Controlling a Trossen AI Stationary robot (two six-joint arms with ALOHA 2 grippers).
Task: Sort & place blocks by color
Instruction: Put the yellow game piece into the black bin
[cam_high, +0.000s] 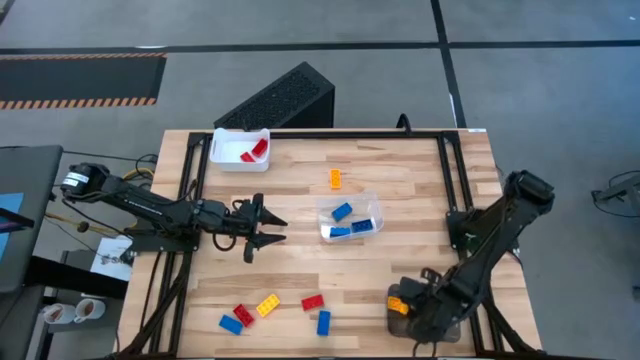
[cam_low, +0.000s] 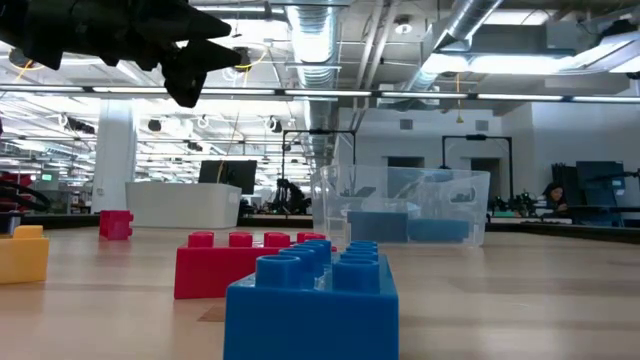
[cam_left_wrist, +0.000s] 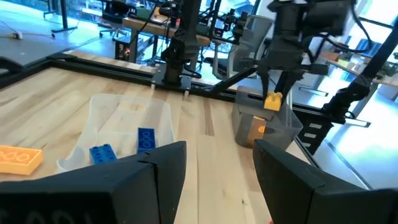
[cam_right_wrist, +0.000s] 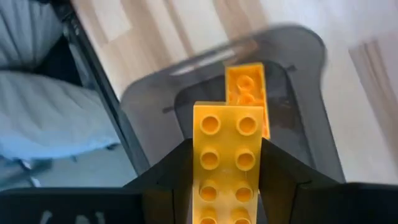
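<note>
Over the grey bin (cam_right_wrist: 273, 74), right claw (cam_right_wrist: 227, 168) clamps a light, rigid, slick yellow brick (cam_right_wrist: 225, 155) by its long sides; left claw (cam_high: 262, 228) apart.

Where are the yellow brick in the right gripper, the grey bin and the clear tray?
yellow brick (cam_right_wrist: 227, 163), right wrist view, studded top between the fingers.
grey bin (cam_right_wrist: 308, 99), right wrist view, bare wall right of the brick inside.
clear tray (cam_high: 368, 203), high view, rim at its far right corner.
</note>
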